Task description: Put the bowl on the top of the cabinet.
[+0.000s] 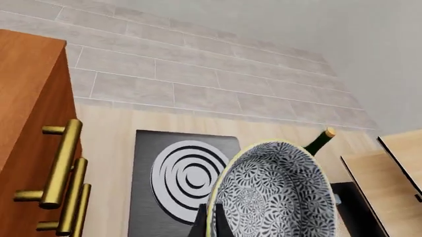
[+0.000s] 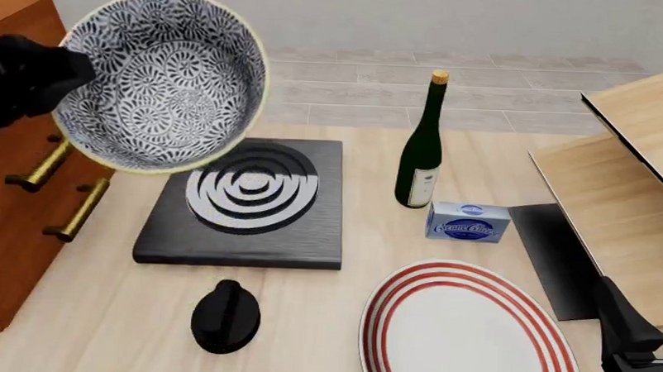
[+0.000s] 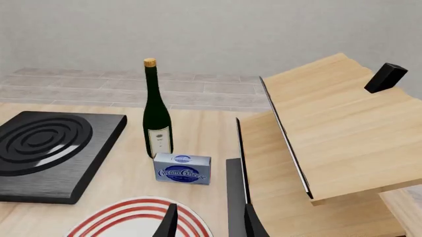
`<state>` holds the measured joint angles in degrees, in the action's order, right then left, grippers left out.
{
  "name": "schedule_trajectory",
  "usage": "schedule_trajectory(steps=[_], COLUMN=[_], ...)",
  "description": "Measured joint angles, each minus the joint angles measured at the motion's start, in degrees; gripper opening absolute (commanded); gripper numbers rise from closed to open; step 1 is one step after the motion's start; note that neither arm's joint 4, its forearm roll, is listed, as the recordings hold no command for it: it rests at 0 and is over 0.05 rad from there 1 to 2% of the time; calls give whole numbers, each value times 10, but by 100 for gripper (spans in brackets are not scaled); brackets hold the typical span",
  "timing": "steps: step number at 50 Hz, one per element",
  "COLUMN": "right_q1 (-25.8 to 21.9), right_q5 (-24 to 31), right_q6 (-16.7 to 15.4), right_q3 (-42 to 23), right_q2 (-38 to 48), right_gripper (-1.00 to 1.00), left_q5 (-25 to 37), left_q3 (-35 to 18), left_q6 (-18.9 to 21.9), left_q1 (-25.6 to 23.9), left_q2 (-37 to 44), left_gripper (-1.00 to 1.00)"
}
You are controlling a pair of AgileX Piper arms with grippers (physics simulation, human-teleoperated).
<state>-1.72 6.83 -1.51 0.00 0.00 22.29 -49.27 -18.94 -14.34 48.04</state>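
Wine bottle (image 3: pixel 157 111) upright behind cream cheese box (image 3: pixel 183 169); gripper (image 3: pixel 207 224) open above red-ringed plate (image 3: pixel 135 219).

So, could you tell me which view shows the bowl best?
The front view: the whole bowl shows, tilted, raised beside the cabinet. The left wrist view crops its lower part; the right wrist view misses it.

Front view: fixed, raised, facing 12 o'clock down across table (image 2: pixel 418 239).
Left wrist view: close behind bowl (image 1: pixel 274 192), beside cabinet (image 1: pixel 29 123).
Right wrist view: low, facing 12 o'clock.
Shared: bottle (image 2: pixel 421 152), black burner slab (image 2: pixel 254 204).
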Motion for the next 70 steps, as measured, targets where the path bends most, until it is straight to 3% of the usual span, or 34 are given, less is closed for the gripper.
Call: schedule_trajectory(steps=[29,57,70], right_q1=[0,0,0], right_q5=[0,0,0], right_q6=[0,0,0], right_q3=[0,0,0], right_q2=[0,0,0], right_gripper=[100,100,100], left_q5=[1,66,96], left_q3=[-55,-131,-158], left_q6=[-35,-48,-81], left_q1=[84,89,95], left_q2=[94,155,176], left_gripper=[-100,-100,-100])
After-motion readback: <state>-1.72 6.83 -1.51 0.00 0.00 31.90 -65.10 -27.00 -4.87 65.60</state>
